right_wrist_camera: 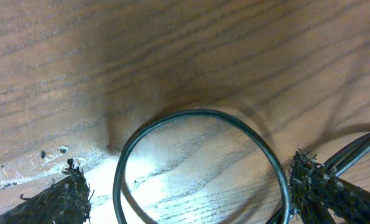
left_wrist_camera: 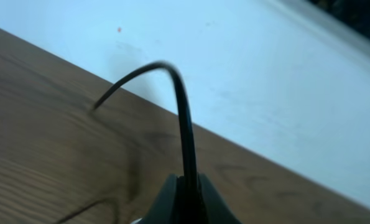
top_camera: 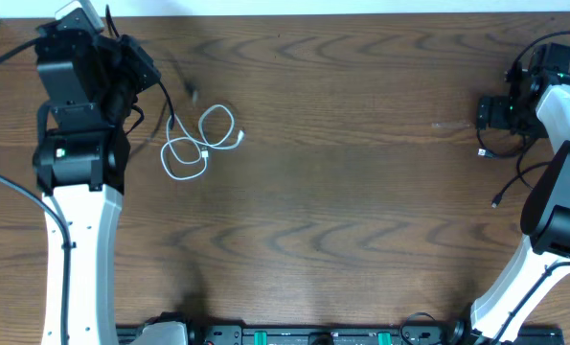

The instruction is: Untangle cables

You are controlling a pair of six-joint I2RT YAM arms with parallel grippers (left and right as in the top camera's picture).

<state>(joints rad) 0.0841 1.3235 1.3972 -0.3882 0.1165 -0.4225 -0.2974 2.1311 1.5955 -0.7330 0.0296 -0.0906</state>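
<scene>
Jaws: left gripper (left_wrist_camera: 186, 194) clamps black cable (left_wrist_camera: 183, 112); right gripper (right_wrist_camera: 194, 193) gapes around black loop (right_wrist_camera: 197, 114). We reckon white cable (top_camera: 200, 140) is probably free; rest pending.

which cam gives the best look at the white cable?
Overhead. The white cable shows whole there, in loose loops on the table, left of centre. The left wrist view shows none of it, only a black cable arching up close to the lens. The right wrist view shows none either, just a black loop.
</scene>
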